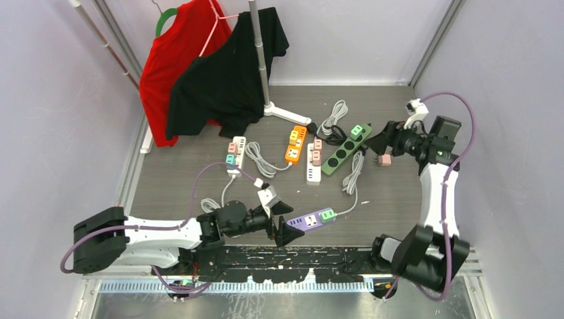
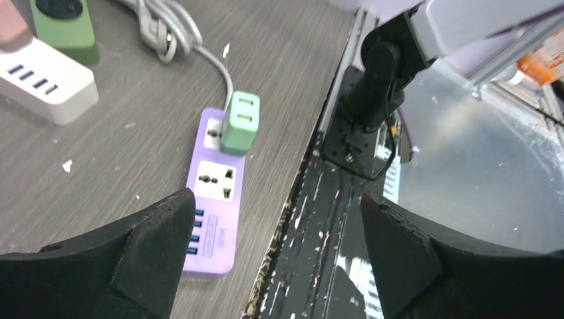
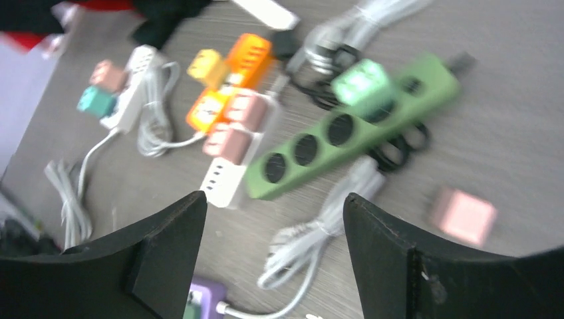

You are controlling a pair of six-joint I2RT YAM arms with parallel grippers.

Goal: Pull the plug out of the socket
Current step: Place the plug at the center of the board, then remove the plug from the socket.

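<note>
The left gripper (image 1: 284,221) is hanging low over the near edge of the bench (image 1: 173,179). Its two fingers are standing wide apart with nothing between them. Just ahead of it, the purple power strip (image 2: 213,219) is lying flat. A small green plug (image 2: 239,123) is sitting in the socket at its far end.

The right gripper (image 1: 379,144) is hovering at the far right. Its fingers are apart too and are holding nothing. A pink plug (image 3: 463,216) is lying loose on the bench near it, beside the long green strip (image 3: 346,129).

The green plug is looking like a light, hard, smooth plastic block. It is probably sitting tight, so the light purple strip may be lifting with it. I am thinking the best hold is low on its two flat sides, pulling straight out while something is pressing the strip down.

The left wrist view is showing the plug and the free sockets up close. The top view is showing the whole bench, with an orange strip (image 1: 296,145) and a white strip (image 1: 235,154) further back. The right wrist view is blurry.
</note>
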